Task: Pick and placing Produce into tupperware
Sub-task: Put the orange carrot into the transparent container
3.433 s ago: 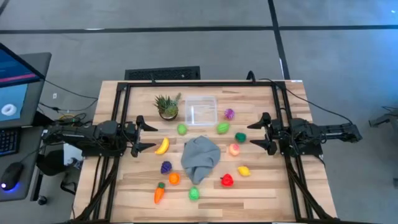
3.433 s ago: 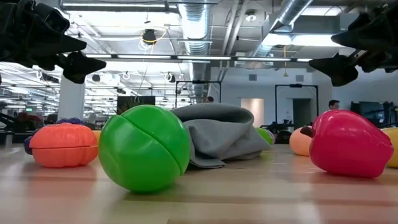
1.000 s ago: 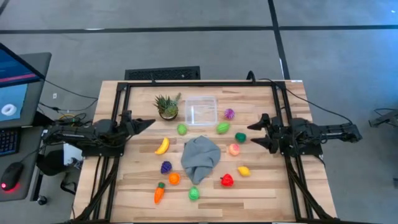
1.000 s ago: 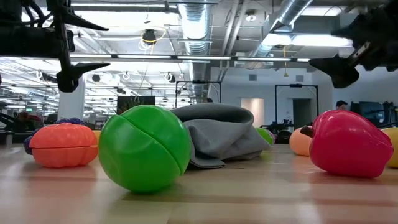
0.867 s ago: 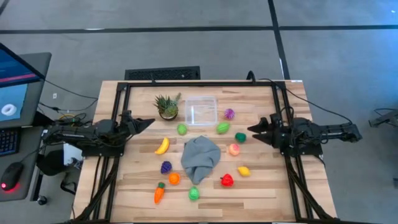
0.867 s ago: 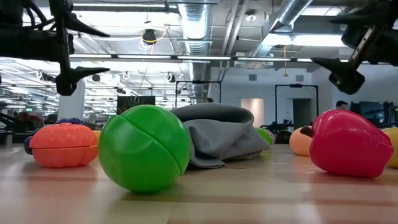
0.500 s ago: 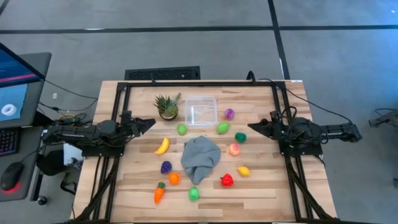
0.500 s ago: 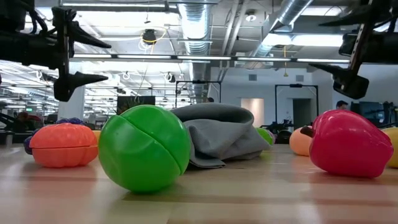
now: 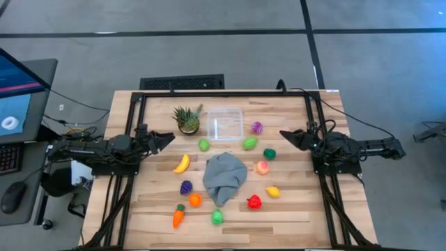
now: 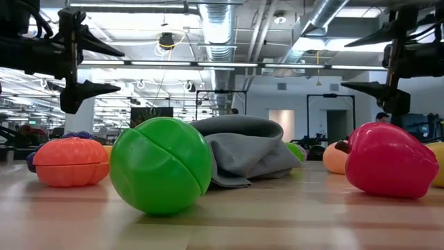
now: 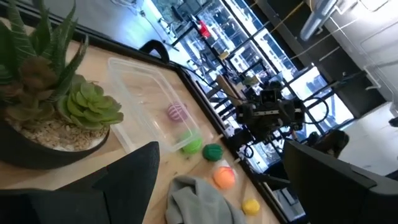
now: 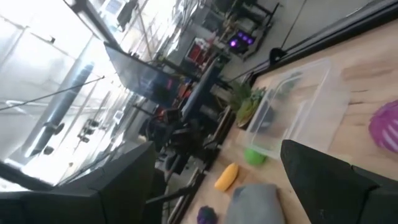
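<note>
The clear square tupperware (image 9: 225, 125) stands on its base at the far middle of the table. The produce lies scattered on the wood around it: a yellow banana (image 9: 182, 163), purple grapes (image 9: 186, 187), an orange carrot (image 9: 178, 216), a red pepper (image 9: 254, 202), green pieces (image 9: 203, 145) (image 9: 249, 143) and others. My left gripper (image 9: 164, 139) is open at the table's left edge, level and above the table. My right gripper (image 9: 289, 137) is open at the right edge, likewise level. Nothing is between the fingers of either.
A crumpled grey cloth (image 9: 224, 177) lies in the middle among the produce. A spiky green potted plant (image 9: 187, 120) stands just left of the tupperware. Black frame rails (image 9: 223, 94) run along the table's far, left and right sides. A green ball (image 10: 161, 165) lies near the front edge.
My right gripper has rolled about its own axis while staying in place; its fingers, side by side before, now stand one above the other. My left gripper has rolled about as much, also in place. Both have stayed open. No produce has moved.
</note>
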{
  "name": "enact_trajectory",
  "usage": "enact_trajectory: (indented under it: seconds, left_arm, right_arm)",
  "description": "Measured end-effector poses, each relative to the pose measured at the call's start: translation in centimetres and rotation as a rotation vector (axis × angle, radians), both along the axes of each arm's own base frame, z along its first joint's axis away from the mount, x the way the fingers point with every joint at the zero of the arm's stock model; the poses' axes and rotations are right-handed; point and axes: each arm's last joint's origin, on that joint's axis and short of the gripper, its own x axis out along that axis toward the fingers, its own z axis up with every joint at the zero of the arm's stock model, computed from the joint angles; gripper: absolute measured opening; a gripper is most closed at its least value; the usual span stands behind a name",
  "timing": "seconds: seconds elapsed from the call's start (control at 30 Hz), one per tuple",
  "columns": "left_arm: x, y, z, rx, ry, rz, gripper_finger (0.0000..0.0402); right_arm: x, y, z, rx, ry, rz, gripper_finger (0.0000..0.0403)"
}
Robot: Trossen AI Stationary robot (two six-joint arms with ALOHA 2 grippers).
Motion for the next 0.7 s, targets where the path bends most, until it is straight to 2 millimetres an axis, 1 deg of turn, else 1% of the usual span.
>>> enact_trajectory:
  seconds: [0.13,0.23,0.3,0.4,0.53,0.7]
  left_arm:
    - [-0.05,0.11,0.03,-0.017,-0.009,0.042,0.0326]
    - [-0.08,0.16,0.04,-0.003,-0.002,0.061,0.0326]
    - [-0.11,0.22,0.04,0.016,0.007,0.082,0.0326]
    - [-0.11,0.22,0.05,0.024,0.010,0.084,0.0326]
    - [-0.09,0.17,0.05,0.025,0.011,0.064,0.0326]
    - [-0.11,0.20,0.06,0.079,0.037,0.076,0.0326]
  right_arm:
    - [-0.03,-0.09,0.01,-0.007,0.002,-0.033,0.0369]
    - [-0.06,-0.14,0.03,-0.056,0.020,-0.056,0.0369]
    - [-0.05,-0.12,0.02,-0.034,0.011,-0.048,0.0369]
    - [-0.05,-0.12,0.02,-0.005,0.000,-0.046,0.0369]
    - [-0.06,-0.29,0.03,-0.058,0.021,-0.065,0.0368]
    - [-0.02,-0.22,0.01,-0.001,0.000,-0.031,0.0361]
